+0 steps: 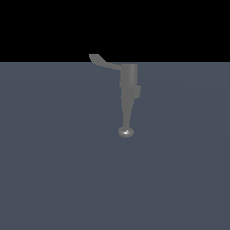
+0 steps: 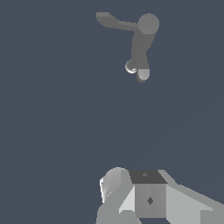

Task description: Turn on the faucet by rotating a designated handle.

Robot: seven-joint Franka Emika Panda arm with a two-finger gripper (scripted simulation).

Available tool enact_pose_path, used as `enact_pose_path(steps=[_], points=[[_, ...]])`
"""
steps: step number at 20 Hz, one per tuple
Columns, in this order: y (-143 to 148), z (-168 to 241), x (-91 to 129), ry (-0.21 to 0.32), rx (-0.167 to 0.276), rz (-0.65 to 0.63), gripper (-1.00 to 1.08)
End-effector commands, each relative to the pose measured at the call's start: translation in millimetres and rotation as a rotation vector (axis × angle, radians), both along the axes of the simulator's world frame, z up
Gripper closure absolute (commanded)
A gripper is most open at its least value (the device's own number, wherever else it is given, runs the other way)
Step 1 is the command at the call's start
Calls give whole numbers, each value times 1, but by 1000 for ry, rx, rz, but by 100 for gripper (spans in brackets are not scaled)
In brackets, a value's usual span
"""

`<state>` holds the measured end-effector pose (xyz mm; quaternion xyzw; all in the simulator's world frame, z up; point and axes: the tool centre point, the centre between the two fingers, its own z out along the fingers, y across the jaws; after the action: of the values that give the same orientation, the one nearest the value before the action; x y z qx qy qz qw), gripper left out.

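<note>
The faucet (image 1: 128,90) stood on the tabletop (image 1: 54,170), its handle (image 1: 102,62) branching sideways from the thick cylinder end; in the wrist view the end effector (image 2: 140,197) sat well apart from the handle; whether its fingers were apart could not be told
</note>
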<state>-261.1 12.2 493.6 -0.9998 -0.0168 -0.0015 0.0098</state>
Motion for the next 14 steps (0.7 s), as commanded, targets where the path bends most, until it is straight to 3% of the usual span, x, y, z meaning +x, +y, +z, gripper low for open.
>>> enact_pose_path(steps=[1,14], points=[[0,0,0,0,0,0,108],[-16,0,8,-15,-4,-57,108]])
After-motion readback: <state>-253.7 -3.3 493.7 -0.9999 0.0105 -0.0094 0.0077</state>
